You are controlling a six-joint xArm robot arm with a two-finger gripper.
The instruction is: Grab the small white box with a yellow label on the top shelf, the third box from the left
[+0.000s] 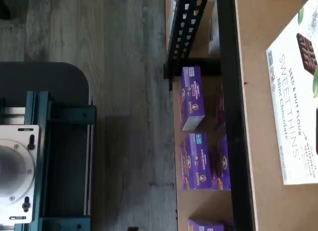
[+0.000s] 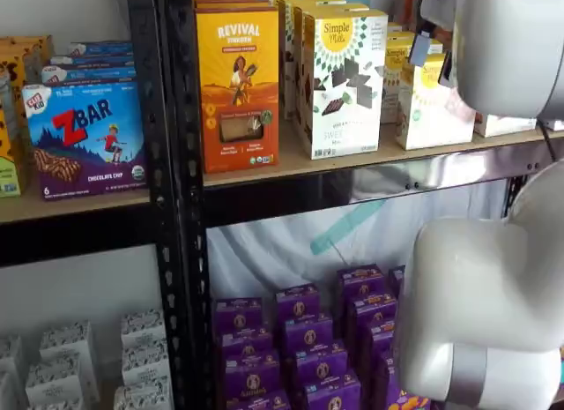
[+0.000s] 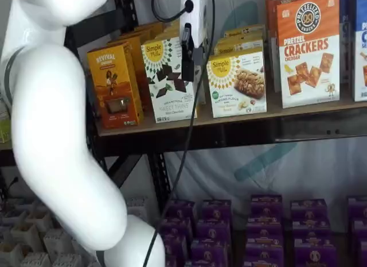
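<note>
The small white box (image 3: 236,83) stands on the top shelf (image 3: 321,113), short and cream-white with a yellow sunburst logo and a pictured nutty baked bar. It also shows in a shelf view (image 2: 430,101), partly hidden behind my white arm. My gripper (image 3: 188,54) hangs from its white body with a cable beside it, in front of the tall white chocolate box, just left of the small white box. Its black fingers show side-on, so no gap can be judged. It holds nothing that I can see. The wrist view does not show the small white box.
An orange Revival box (image 3: 114,86) and a tall Sweet Thins box (image 3: 169,77) stand to the small box's left, and a Pretzel Crackers box (image 3: 308,49) to its right. Purple boxes (image 3: 258,232) fill the lower shelf. My arm (image 2: 493,304) blocks the right side.
</note>
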